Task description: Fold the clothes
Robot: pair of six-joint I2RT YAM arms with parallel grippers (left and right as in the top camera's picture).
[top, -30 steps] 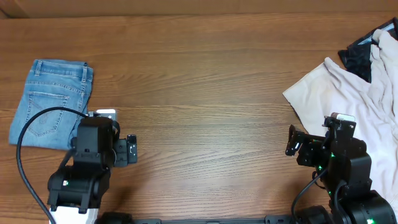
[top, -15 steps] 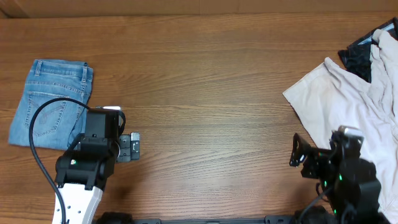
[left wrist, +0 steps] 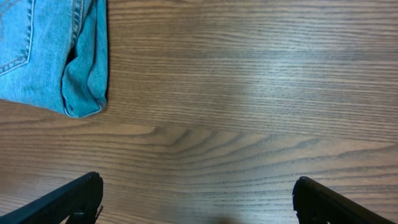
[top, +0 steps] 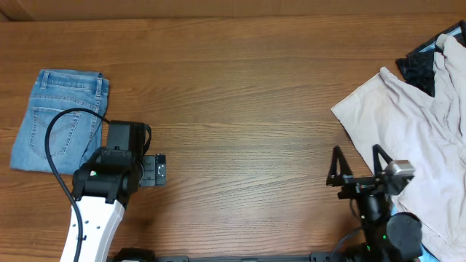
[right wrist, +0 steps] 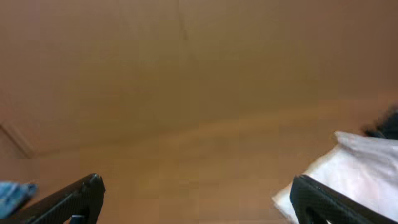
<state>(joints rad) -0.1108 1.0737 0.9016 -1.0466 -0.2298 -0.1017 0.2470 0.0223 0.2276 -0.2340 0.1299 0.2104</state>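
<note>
The light-blue jeans (top: 60, 120) lie folded into a compact rectangle at the table's far left, back pocket up. Their folded corner shows in the left wrist view (left wrist: 59, 56) at the top left. My left gripper (top: 154, 170) is open and empty, just right of the jeans; its fingers spread wide over bare wood in the left wrist view (left wrist: 198, 199). My right gripper (top: 357, 171) is open and empty at the front right, tilted up. In the right wrist view (right wrist: 198, 199) it looks across the table, with a sliver of the jeans (right wrist: 13, 191) at the far left.
A rumpled pile of cream-white cloth (top: 415, 131) covers the right side of the table, also in the right wrist view (right wrist: 348, 168). A dark patterned garment (top: 421, 65) lies at the back right corner. Bare wood table (top: 240, 109) spans the middle.
My left arm has turned its gripper a little and lowered it slightly. My right arm has tipped its gripper upward. The jeans have not moved.
</note>
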